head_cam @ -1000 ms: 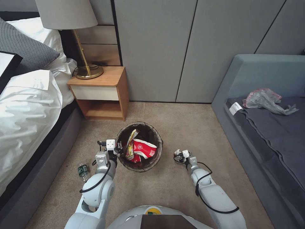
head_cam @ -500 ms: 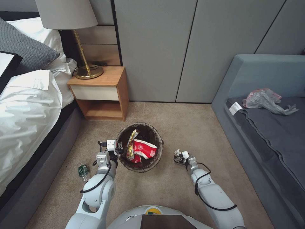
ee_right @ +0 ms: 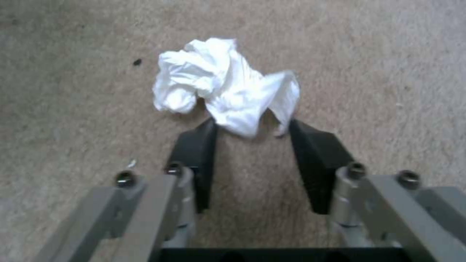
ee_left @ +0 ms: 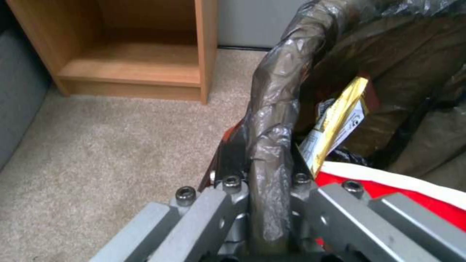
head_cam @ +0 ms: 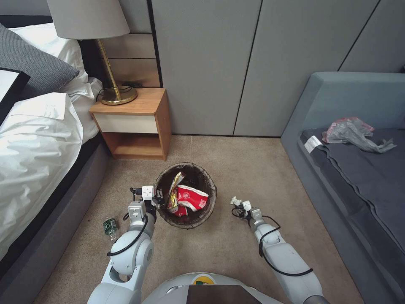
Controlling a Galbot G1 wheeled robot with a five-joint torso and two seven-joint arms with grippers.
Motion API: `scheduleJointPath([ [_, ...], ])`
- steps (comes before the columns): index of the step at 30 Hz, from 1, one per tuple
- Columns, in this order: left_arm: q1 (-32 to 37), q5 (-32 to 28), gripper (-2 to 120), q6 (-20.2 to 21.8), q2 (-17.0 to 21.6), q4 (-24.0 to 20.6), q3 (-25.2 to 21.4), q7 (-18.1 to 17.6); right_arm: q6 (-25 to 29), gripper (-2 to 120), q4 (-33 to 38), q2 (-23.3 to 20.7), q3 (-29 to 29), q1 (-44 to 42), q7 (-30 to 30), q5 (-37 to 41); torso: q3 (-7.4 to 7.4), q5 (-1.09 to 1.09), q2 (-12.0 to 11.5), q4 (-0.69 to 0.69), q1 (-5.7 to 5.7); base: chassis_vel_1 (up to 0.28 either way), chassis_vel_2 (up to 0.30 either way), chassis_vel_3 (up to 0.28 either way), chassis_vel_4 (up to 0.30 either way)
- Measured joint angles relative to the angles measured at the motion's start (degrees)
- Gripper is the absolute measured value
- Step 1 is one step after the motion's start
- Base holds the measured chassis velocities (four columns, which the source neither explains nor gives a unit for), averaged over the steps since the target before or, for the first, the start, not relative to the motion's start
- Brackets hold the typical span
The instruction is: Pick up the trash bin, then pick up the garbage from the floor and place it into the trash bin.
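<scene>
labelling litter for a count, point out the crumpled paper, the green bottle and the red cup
crumpled paper (ee_right: pixel 218 87): right wrist view, middle of the white wad on the carpet.
green bottle (head_cam: pixel 109 226): head view, its labelled body, lying by the bed.
red cup (head_cam: pixel 192 198): head view, its red side, inside the bin.

From my feed: wooden nightstand (head_cam: pixel 137 122) with a brass lamp (head_cam: pixel 110 80), white bed (head_cam: pixel 38 147) on my left, grey sofa (head_cam: pixel 358 169) holding a crumpled plastic bag (head_cam: pixel 352 133).

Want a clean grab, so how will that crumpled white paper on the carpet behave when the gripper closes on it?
The crumpled white paper looks light and soft, so it will likely crush rather than resist. Its loose folds may slip or snag between the open right gripper, but it probably won't roll.
</scene>
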Motion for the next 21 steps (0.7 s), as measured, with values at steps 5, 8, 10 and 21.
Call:
scheduleJointPath([
  [5,0.0,0.0,0,0.0,-0.1,0.3,0.0,0.0,1.5,14,-0.8,-0.1,-0.1,0.9,-1.1,-0.7,0.00,0.00,0.0,0.00,0.00,0.000,0.000,0.000,0.000],
  [8,-0.1,0.0,0,0.0,-0.1,0.3,0.0,0.0,1.7,6,-1.1,0.0,-0.2,1.1,-1.3,-1.0,0.00,0.01,0.0,0.00,0.00,0.000,0.000,0.000,0.000],
  [10,-0.1,0.0,0,0.0,-0.1,0.3,0.0,0.0,2.1,0,-1.3,0.0,-0.3,1.3,-1.5,-1.2,0.00,0.01,0.0,0.00,0.00,0.000,0.000,0.000,0.000],
  [21,-0.2,0.0,0,0.1,0.0,0.3,0.0,0.0,3.5,0,-1.7,-0.1,-0.3,1.7,-2.3,-1.8,0.00,0.01,0.0,0.00,0.00,0.000,0.000,0.000,0.000],
])
